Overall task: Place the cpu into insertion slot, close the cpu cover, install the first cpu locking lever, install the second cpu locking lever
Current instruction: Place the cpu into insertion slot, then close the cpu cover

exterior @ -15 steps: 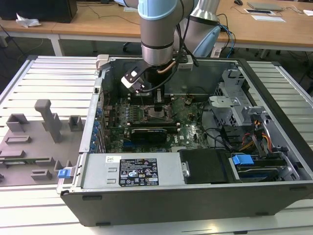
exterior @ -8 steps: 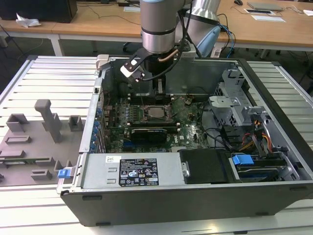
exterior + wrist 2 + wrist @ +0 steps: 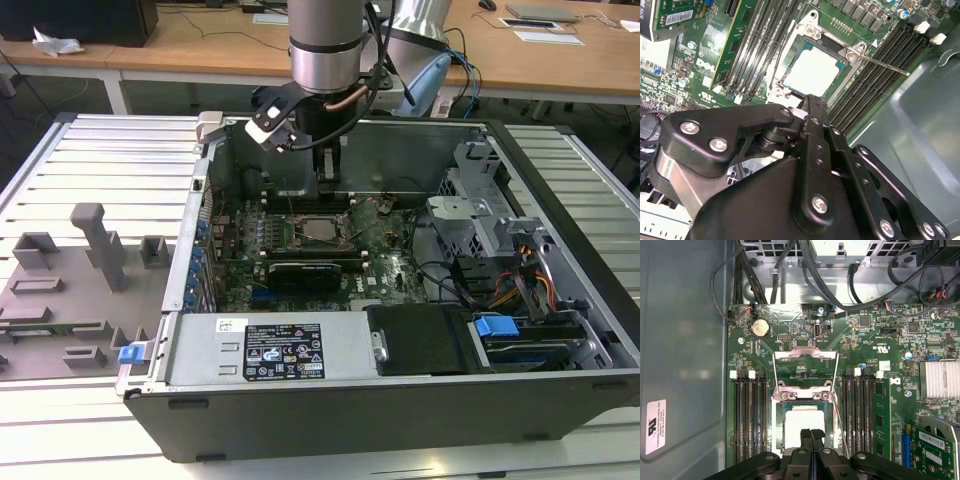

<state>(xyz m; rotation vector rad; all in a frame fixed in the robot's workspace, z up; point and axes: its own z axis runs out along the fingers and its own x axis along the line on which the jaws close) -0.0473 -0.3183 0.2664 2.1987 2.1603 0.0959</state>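
The cpu (image 3: 801, 419) lies flat in the insertion slot (image 3: 780, 412) on the green motherboard, its silver-grey top showing in both wrist views (image 3: 812, 72). The cpu cover (image 3: 805, 354) stands open, tilted back from its hinge at the slot's edge. A thin wire locking lever (image 3: 885, 64) sticks out free beside the slot (image 3: 841, 427). My gripper (image 3: 810, 434) is shut with nothing between its fingers. Its tips hang just over one edge of the cpu (image 3: 807, 105). In the exterior view the gripper (image 3: 327, 188) reaches down into the open computer case above the cpu (image 3: 320, 230).
Black memory slots (image 3: 750, 415) flank the socket on both sides. The grey case wall (image 3: 685, 340) runs close by, and black cables (image 3: 790, 275) cross beyond the board. A finned heat sink (image 3: 940, 380) and a green card (image 3: 935, 450) sit nearby. A grey fixture (image 3: 90, 270) lies at the exterior view's left.
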